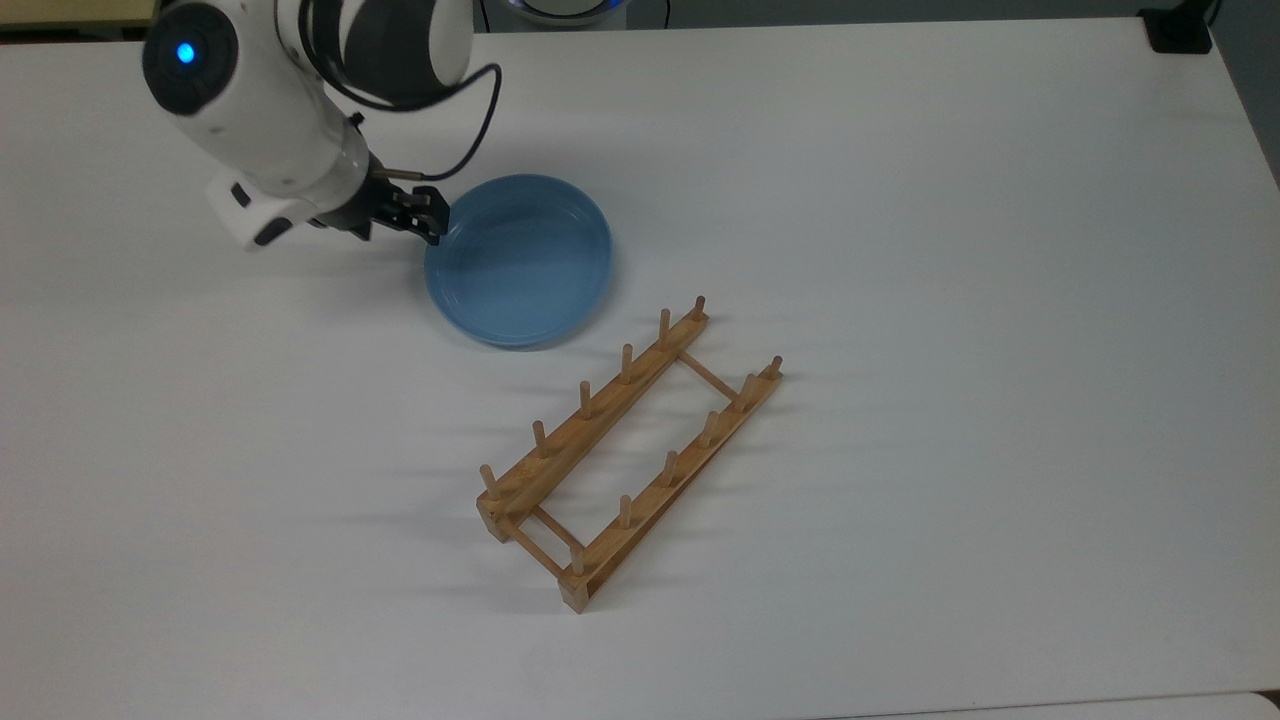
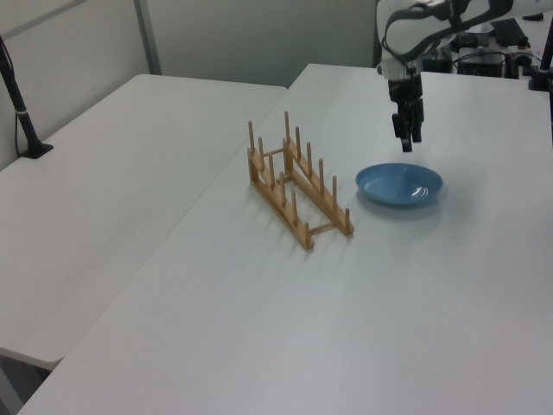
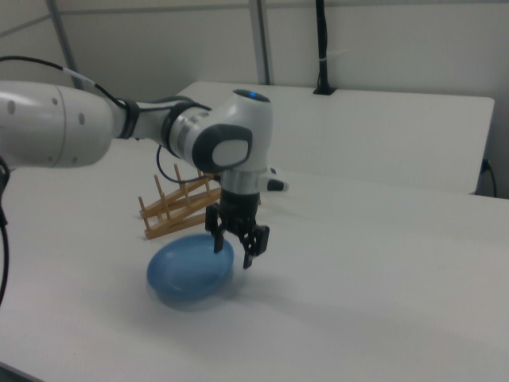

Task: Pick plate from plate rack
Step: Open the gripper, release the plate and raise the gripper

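"Where's the plate [image 1: 518, 260]?"

"Flat on the table [image 1: 900, 200], beside the plate rack [image 1: 630, 450] and clear of its pegs. My end effector [image 3: 237, 243] hangs spread and empty over its rim. I'd lift straight up."

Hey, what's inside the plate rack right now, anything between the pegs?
Nothing stands in the plate rack; between its pegs only the white table shows through. The blue plate lies flat on the table beside it, and the rack hides nothing.
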Robot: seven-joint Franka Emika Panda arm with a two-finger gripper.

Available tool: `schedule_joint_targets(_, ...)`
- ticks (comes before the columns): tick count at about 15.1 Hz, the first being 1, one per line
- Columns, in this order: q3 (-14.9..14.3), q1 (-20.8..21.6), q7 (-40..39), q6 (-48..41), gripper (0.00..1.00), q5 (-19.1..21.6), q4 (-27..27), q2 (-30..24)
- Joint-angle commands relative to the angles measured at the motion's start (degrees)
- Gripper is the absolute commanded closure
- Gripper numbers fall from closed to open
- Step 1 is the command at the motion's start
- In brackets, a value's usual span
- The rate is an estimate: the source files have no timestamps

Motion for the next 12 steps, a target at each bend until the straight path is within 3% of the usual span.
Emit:
schedule_joint_targets(1, 0.1, 2.0, 5.4, 0.1, 0.00, -1.9, -0.6, -7.8)
schedule_joint_targets(3, 1.6, 4.3, 12.3, -0.5, 0.00, -5.3, -0.3, -11.1)
schedule_joint_targets(6, 6.8, 4.4, 19.5, -0.7, 0.00, -12.4, -0.3, -12.9)
schedule_joint_targets(12, 8.1, 6.1, 19.3, 0.0, 0.00, -12.7, -0.1, -16.2)
